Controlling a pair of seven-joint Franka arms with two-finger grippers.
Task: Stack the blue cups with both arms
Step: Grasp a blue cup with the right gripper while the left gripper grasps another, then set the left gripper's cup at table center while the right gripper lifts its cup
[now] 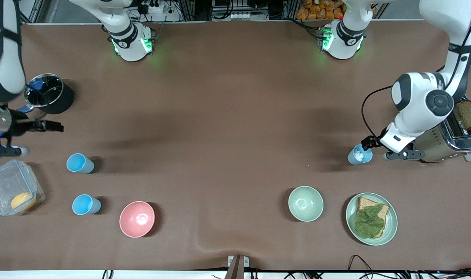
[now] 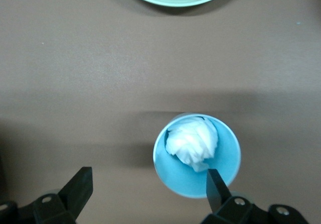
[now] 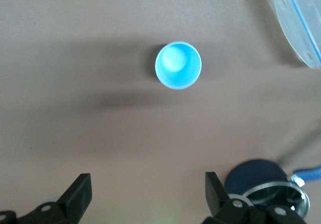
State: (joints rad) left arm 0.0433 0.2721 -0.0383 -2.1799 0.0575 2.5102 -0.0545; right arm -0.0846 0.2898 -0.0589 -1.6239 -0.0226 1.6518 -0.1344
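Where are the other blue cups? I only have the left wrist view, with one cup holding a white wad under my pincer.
Observer: Toward the right arm's end of the table: the farther blue cup and the nearer blue cup, both upright.
Operator: Is the right pincer on either?
Observer: No. The right pincer is open and holds nothing, up in the air beside the black pot.
Operator: Anything close to my side?
Observer: Your open left pincer and the cup with the wad sit right beside a toaster.
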